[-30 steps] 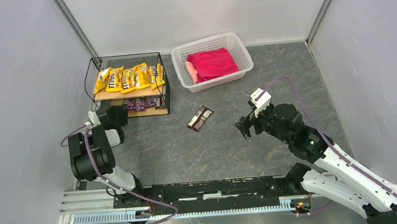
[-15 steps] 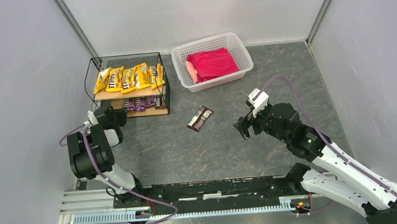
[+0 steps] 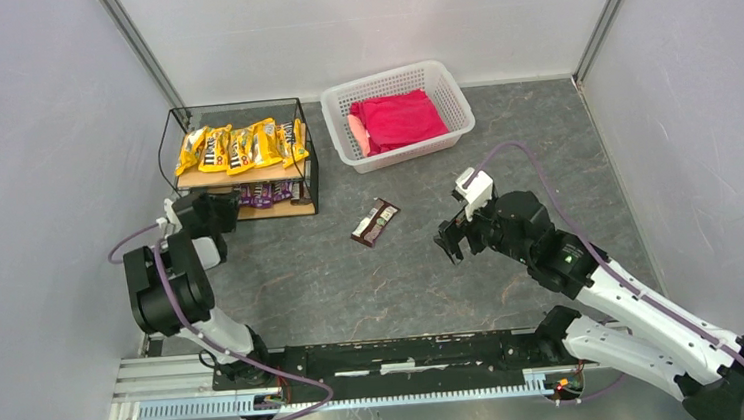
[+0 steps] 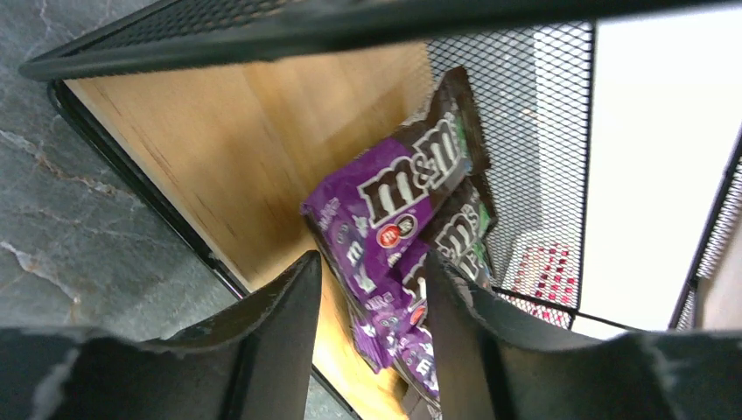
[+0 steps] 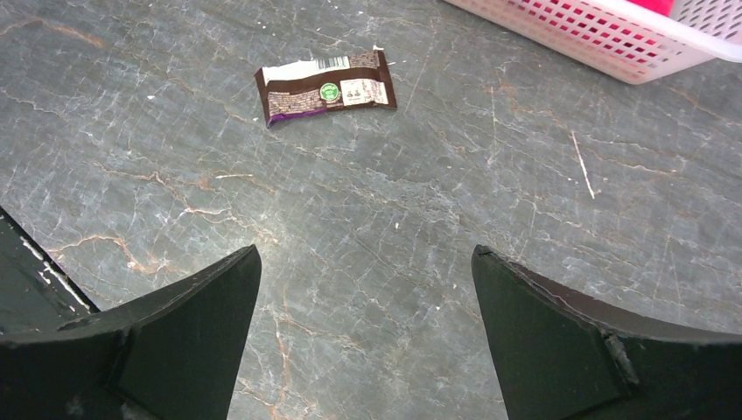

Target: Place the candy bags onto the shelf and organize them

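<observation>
Shelf (image 3: 207, 179), 10 o'clock: yellow bags (image 3: 241, 146) above, purple bags (image 4: 394, 210) below. Left claw (image 4: 372, 271) apart, empty, at lower tier. Right claw (image 5: 366, 262) wide apart; brown bag (image 5: 325, 86) at its 11 o'clock.

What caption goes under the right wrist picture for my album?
Open right fingers above the gray table, one brown candy bag lying ahead.

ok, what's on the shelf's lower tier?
Purple and dark brown candy bags, overlapping near the mesh end; the wooden board beside them is bare. Bags lower in the pile are covered. From above, the upper tier hides most.
</observation>
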`<state>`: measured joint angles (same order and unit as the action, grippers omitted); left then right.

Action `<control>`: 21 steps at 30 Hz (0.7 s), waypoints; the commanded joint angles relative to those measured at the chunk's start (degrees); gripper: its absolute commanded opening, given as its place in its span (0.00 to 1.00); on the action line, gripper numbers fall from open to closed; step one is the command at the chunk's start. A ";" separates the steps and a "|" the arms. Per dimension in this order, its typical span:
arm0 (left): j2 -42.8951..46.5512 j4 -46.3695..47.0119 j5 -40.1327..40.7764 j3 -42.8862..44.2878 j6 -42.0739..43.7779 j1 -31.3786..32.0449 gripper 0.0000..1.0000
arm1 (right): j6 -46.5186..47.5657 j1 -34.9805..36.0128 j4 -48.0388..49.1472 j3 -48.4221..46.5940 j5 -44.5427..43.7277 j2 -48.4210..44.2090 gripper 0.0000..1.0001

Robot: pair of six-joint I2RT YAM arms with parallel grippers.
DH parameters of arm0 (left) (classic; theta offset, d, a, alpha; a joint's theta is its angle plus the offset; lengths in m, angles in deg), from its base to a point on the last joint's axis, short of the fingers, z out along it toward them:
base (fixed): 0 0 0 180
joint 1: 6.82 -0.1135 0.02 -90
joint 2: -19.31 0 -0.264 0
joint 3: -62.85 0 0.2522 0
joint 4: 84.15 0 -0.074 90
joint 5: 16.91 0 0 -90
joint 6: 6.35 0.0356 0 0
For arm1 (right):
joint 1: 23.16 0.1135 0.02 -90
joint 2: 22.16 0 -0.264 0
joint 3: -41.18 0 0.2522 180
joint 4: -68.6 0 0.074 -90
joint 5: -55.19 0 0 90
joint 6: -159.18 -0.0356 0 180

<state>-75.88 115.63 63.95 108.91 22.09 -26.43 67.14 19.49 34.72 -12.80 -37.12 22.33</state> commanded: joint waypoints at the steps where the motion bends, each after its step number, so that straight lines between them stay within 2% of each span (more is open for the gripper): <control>1: 7.54 -7.37 1.51 -0.18 3.44 -0.60 0.61 | -1.19 0.26 3.46 0.11 2.16 1.85 0.98; 3: 10.58 -13.02 2.69 -0.45 3.49 -0.61 0.84 | -1.76 0.28 3.58 0.05 2.18 3.27 0.98; 4: 12.15 -16.01 3.19 -0.55 3.62 -0.65 0.91 | -2.04 0.32 3.72 0.06 2.19 4.22 0.98; 6: 15.31 -21.92 3.43 -0.57 4.00 -0.63 0.97 | -2.52 0.32 3.93 0.06 3.65 5.84 0.98; 13: 30.27 -37.14 3.61 -5.07 4.05 -0.61 1.00 | -4.18 0.32 5.29 -1.58 6.70 12.85 0.98; 18: 38.91 -41.79 -0.64 -9.35 4.52 -0.61 1.00 | -6.49 0.30 8.16 -3.73 8.53 20.03 0.98; 21: 42.42 -43.99 -4.12 -9.89 7.32 -0.62 1.00 | -12.02 0.32 10.02 -6.57 8.82 25.70 0.98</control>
<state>-37.07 77.11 64.43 99.92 24.19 -26.96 61.41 19.49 39.35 -14.16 -29.86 43.14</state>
